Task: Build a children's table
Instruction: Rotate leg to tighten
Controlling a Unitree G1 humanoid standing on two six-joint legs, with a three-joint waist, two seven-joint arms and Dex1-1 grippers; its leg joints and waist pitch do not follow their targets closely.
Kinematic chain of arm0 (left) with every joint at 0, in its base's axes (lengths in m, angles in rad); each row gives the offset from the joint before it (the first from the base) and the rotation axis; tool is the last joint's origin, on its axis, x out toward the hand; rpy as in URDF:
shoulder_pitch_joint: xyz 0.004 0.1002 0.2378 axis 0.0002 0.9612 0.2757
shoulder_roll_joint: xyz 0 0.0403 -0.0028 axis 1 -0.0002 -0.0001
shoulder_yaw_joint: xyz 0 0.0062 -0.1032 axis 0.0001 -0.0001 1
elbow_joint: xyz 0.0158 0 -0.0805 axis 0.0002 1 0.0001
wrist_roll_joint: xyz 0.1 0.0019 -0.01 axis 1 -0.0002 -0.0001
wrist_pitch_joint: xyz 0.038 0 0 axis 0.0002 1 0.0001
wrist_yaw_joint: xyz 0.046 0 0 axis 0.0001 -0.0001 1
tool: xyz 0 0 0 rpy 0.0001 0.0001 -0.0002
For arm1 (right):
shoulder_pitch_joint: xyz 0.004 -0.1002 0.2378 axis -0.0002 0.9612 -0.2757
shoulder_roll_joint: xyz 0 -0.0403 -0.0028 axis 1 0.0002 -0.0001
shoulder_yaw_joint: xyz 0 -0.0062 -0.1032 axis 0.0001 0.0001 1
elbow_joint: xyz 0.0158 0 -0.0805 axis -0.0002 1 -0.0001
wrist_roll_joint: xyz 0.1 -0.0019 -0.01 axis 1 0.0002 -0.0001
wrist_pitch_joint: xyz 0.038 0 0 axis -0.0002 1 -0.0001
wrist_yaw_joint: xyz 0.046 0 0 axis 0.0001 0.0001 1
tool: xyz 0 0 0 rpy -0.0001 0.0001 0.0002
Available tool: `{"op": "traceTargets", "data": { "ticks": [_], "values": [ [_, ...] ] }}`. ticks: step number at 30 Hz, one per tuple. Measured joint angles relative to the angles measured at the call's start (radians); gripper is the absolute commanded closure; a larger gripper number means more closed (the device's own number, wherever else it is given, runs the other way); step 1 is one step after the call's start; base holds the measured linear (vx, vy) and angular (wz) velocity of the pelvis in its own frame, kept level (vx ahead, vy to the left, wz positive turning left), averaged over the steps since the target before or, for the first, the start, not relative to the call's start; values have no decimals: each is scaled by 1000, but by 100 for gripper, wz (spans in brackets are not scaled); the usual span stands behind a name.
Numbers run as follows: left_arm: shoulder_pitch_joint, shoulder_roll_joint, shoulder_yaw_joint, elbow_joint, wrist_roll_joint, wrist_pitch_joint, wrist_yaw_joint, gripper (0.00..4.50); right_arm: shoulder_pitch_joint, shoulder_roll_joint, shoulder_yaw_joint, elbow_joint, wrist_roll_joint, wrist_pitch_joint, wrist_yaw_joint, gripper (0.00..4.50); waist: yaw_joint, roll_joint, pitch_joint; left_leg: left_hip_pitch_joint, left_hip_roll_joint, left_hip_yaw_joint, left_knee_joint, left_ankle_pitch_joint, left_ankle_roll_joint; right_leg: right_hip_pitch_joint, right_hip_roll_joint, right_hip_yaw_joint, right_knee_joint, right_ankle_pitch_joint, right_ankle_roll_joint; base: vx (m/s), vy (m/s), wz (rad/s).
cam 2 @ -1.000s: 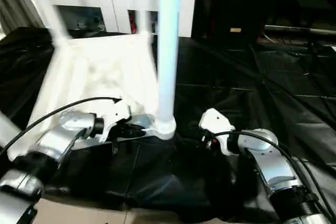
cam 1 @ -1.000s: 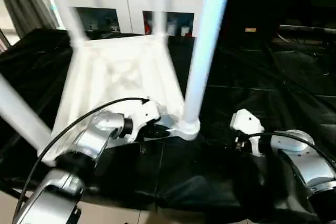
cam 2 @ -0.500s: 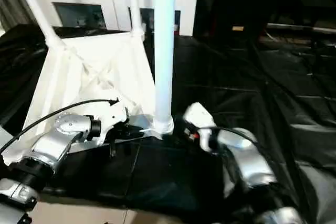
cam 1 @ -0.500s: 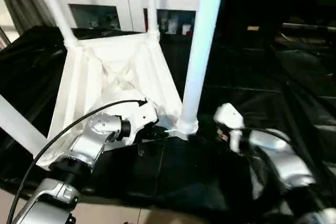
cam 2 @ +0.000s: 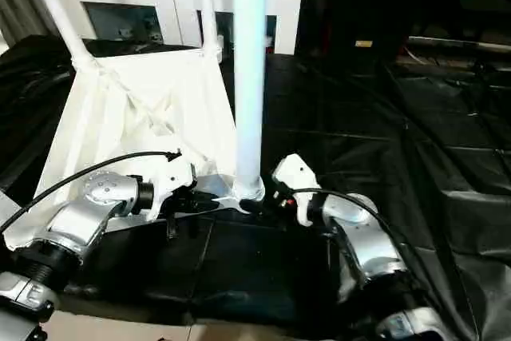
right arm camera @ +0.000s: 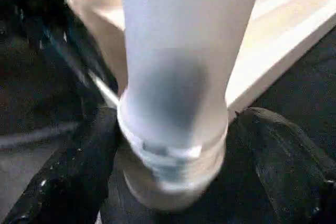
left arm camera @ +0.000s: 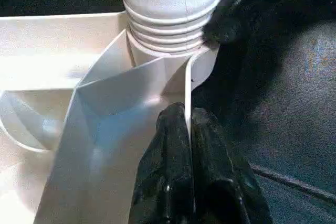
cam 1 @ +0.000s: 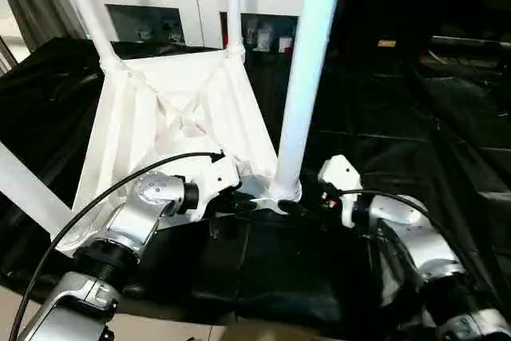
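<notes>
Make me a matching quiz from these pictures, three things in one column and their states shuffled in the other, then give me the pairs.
Column one:
1. left gripper
2. right gripper
3. near leg

Column two:
A. standing upright in a corner socket of the upturned table top
B. shut on the thin rim of the table top
C. open, one finger on each side of the leg's ribbed end

Pairs: 1-B, 2-C, 3-A
</notes>
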Motion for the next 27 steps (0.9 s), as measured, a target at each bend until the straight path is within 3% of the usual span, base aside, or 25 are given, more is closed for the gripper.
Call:
{"op": "traceTargets", "data": {
  "ticks": [10, 11, 19, 20, 27],
  "values": [
    [0, 1, -2, 0, 0, -1, -2, 450, -6, 2, -1, 22, 21, -10, 37, 61, 3, -1, 0, 0, 0, 0, 0, 0, 0, 0, 0, 0, 0, 0, 0, 0, 0, 0],
    [0, 1, -2, 0, 0, -1, -2, 450, -7, 4, -1, 30, 21, -13, 39, 88, 3, -1, 0, 0, 0, 0, 0, 0, 0, 0, 0, 0, 0, 0, 0, 0, 0, 0],
    [0, 5, -5, 0, 1, -1, -6, 450, -10, 18, -12, 54, 35, -23, 52, 139, 3, -1, 0, 0, 0, 0, 0, 0, 0, 0, 0, 0, 0, 0, 0, 0, 0, 0],
    [0, 5, -5, 0, 1, -1, -6, 450, -10, 19, -13, 56, 36, -23, 55, 164, 3, -1, 0, 0, 0, 0, 0, 0, 0, 0, 0, 0, 0, 0, 0, 0, 0, 0],
    [0, 6, -5, -1, 0, 4, -8, 450, -10, 22, -17, 62, 38, -29, 60, 179, 3, -1, -1, 0, 0, 0, 0, 0, 0, 0, 0, 0, 0, 0, 0, 0, 0, 0]
  ]
}}
